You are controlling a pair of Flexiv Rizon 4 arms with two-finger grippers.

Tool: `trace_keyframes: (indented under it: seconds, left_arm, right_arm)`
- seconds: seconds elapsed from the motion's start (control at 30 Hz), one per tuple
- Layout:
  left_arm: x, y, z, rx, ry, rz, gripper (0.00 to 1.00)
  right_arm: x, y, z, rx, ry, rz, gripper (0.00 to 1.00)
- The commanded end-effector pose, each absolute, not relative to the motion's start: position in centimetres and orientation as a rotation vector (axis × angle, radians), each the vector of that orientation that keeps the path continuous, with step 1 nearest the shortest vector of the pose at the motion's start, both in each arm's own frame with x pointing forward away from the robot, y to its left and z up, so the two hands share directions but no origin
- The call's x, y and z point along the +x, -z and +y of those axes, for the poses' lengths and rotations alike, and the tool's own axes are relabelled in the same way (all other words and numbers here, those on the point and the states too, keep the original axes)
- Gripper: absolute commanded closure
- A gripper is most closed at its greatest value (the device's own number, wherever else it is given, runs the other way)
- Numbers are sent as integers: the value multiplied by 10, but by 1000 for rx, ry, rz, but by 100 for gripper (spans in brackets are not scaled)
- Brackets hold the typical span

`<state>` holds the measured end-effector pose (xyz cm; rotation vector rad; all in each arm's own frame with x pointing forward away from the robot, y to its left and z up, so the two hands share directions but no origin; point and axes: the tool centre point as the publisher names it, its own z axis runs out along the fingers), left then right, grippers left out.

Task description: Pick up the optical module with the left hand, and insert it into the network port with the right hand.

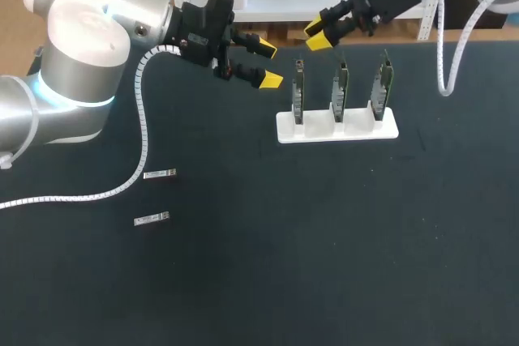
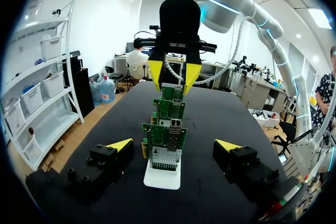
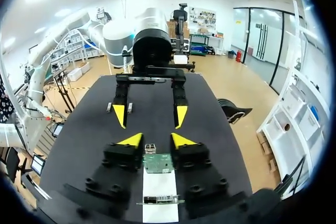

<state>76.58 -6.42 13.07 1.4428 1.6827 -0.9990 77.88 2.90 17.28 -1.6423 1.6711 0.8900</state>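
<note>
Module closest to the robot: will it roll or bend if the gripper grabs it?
The module probably won't roll: it looks boxy and lies flat on the table. It looks like metal, so it is likely stiff. Being small and thin, it could slide or slip out of the left gripper.

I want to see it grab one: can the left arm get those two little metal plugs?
Probably yes: the plugs lie uncovered on its side, and the left gripper is open.
</note>
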Motion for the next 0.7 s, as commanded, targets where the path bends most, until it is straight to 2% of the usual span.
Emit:
trace_keyframes:
  seconds: [0.03,0.7]
  left_arm:
    - [767,-131,-65,1447,1001,1687,0]
    - [767,-131,-65,1447,1001,1687,0]
  right_arm:
    - [772,-172,31,-1633,-868,1667,100]
    - [776,-160,44,-1675,-889,1666,100]
